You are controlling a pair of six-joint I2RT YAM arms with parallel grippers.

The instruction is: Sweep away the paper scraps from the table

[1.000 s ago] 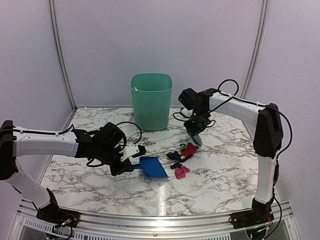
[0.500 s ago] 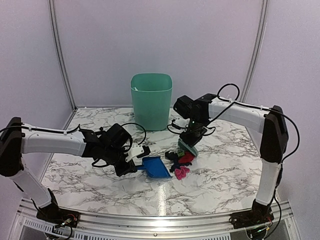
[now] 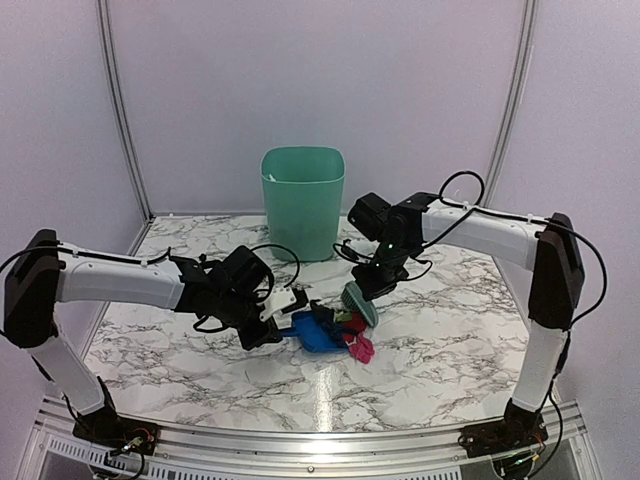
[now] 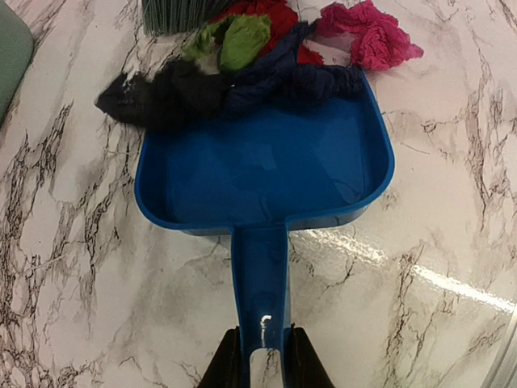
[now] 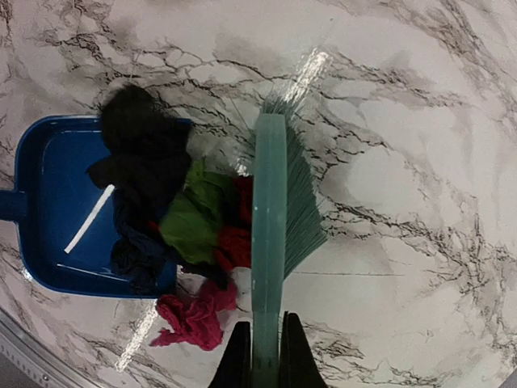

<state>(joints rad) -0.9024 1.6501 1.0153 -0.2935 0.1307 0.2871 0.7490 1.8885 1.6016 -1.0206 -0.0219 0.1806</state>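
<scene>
The left gripper [image 4: 260, 362] pinches the dustpan [image 4: 266, 174] handle. The right gripper [image 5: 263, 356] pinches the brush [image 5: 270, 202]. The scraps [image 5: 194, 217] lie in the middle of the worktop [image 3: 190, 365], between brush and dustpan, some on its lip.

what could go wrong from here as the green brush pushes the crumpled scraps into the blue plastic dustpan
1. The magenta-pink crumpled scrap lies outside one front corner of the blue plastic dustpan; the green hand brush may push it past the side wall.
2. The black crumpled scrap overhangs the opposite corner and could slip around it.
3. The left gripper holds only the handle's end, so a hard push might twist the pan.
</scene>
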